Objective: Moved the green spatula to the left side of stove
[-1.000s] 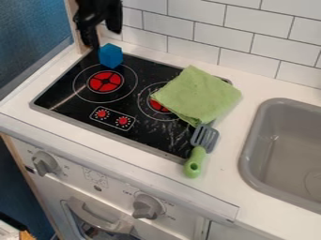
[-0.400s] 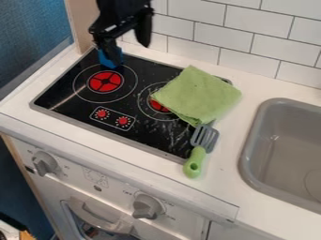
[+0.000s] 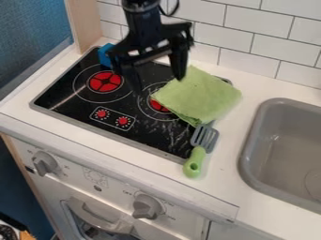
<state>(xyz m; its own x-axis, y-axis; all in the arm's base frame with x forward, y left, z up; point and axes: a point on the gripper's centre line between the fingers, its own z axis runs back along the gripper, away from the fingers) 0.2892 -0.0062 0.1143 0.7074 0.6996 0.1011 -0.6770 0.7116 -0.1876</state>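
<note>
The green spatula (image 3: 197, 154) is being supported at the front right corner of the black stove (image 3: 75, 101), where its slotted grey blade (image 3: 204, 137) is being placed partly over the stove's edge and its green handle (image 3: 195, 162) is being carried mostly by the white surface (image 3: 219, 187). Its long axis is being directed steeply through the camera view, from the lower left to the upper right: the blade is being pointed up and a little to the right, towards the green cloth (image 3: 201, 96), and the handle's end, in which a hole is being shown, is being turned down, to the front edge of the surface. The spatula is being laid flat, not upright, and its blade is being kept just beside the lower corner of the cloth; whether the two are being touched together cannot be told. By the cloth, the right part of the stove and a portion of the right red burner (image 3: 158, 106) are being covered. The black gripper (image 3: 158, 84) is being held above the rear part of the stove, well apart from the spatula, with its fingers being spread and pointed downwards, and nothing is being pinched between them. Behind it, the blue block (image 3: 104, 55) is being partly hidden, at the stove's rear left corner.
</note>
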